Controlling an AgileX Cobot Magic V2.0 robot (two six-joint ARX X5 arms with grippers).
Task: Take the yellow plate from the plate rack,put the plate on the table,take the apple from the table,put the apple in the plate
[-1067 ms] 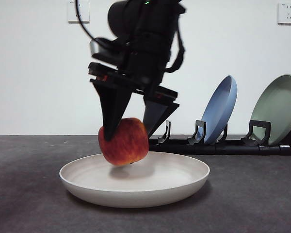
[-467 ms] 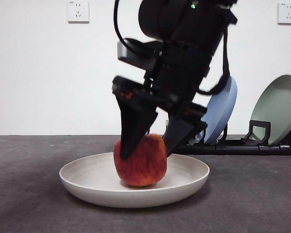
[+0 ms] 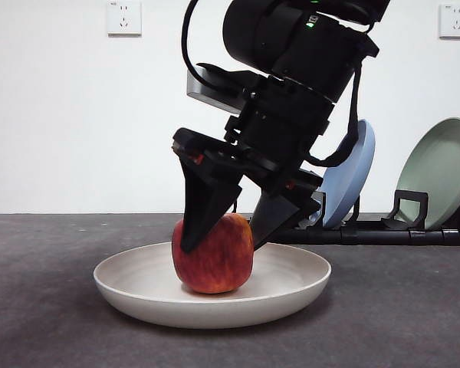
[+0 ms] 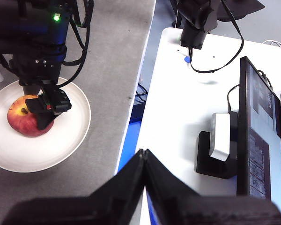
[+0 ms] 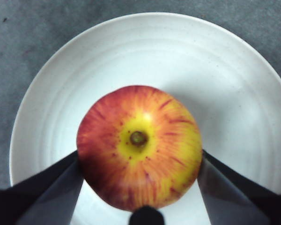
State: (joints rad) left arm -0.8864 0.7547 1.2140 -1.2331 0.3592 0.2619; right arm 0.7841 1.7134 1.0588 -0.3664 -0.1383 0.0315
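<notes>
One apple (image 3: pixel 212 257) sits stem-up in the yellow plate (image 3: pixel 138 280) on the table (image 3: pixel 46 322), right gripper (image 3: pixel 218 234) jaws hugging both its sides. Left gripper (image 4: pixel 143 157) hangs well off the plate, jaws pinched together on nothing.

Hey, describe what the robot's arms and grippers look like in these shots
Both arms are black. The right gripper has two tapering, wedge-shaped black jaws below a blocky black wrist with small red marks, a grey box behind, looping black cables and a green indicator light higher up. The left gripper shows two matte black jaws narrowing to points.
</notes>
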